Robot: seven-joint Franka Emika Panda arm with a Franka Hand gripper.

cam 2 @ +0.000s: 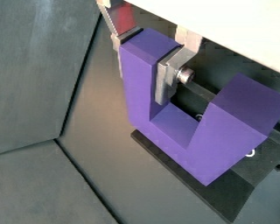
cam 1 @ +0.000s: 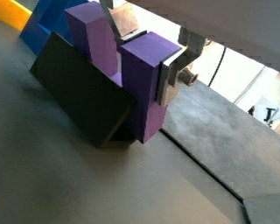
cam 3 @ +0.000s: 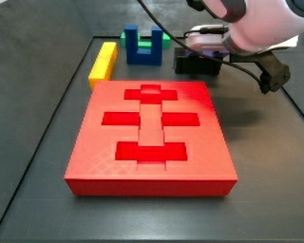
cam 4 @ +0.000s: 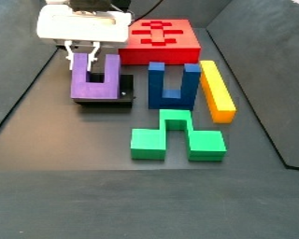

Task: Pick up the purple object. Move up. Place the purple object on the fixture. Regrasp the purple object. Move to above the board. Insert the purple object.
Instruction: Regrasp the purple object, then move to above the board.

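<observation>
The purple object (cam 4: 96, 84) stands with its prongs up on the dark fixture (cam 4: 111, 104), left of the board (cam 4: 190, 39). My gripper (cam 4: 82, 58) comes down from above and is shut on one prong. Both wrist views show the silver fingers pressed on either side of that prong (cam 1: 149, 79) (cam 2: 140, 79), with the gripper (cam 1: 149, 48) (cam 2: 140, 54) at its top. The fixture (cam 1: 84, 96) (cam 2: 230, 199) lies under the block. In a side view the arm hides the purple object; the fixture (cam 3: 197, 65) sits behind the red board (cam 3: 91, 157).
A dark blue U-shaped block (cam 4: 172, 86) (cam 3: 144, 47) stands right of the fixture, with a yellow bar (cam 4: 215, 89) (cam 3: 104, 62) beyond it. A green piece (cam 4: 175, 138) lies nearer the front. Raised dark walls edge the table.
</observation>
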